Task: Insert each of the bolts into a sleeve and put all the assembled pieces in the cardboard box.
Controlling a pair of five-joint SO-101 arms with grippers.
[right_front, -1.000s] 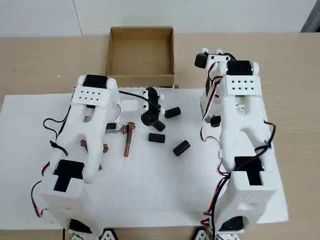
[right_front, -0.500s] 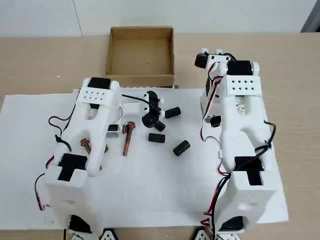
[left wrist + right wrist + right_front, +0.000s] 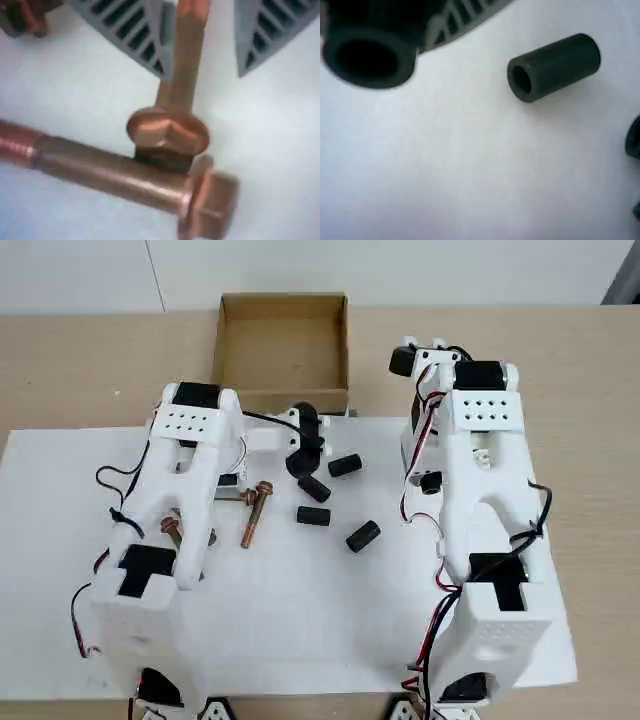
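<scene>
Logged at pickup of one bolt, with nothing assembled or boxed.
Found left gripper (image 3: pixel 200 70) released, jaws astride the shank of a bolt (image 3: pixel 186 60), its head touching a second bolt (image 3: pixel 110 172), left of centre on the white sheet (image 3: pixel 300 620); judged lined up for a shank grip. Found right gripper (image 3: pixel 430 483) seemingly clenched on a sleeve (image 3: pixel 367 57), presumably as receiver. Noted loose sleeves (image 3: pixel 313 516) mid-frame, cardboard box (image 3: pixel 283 345) upper centre.

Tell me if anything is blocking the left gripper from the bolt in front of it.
Nothing visible blocks it: the shank of the bolt lies between the open jaws of the left gripper. A second bolt lies crosswise against its head, so lifting may nudge that one.
</scene>
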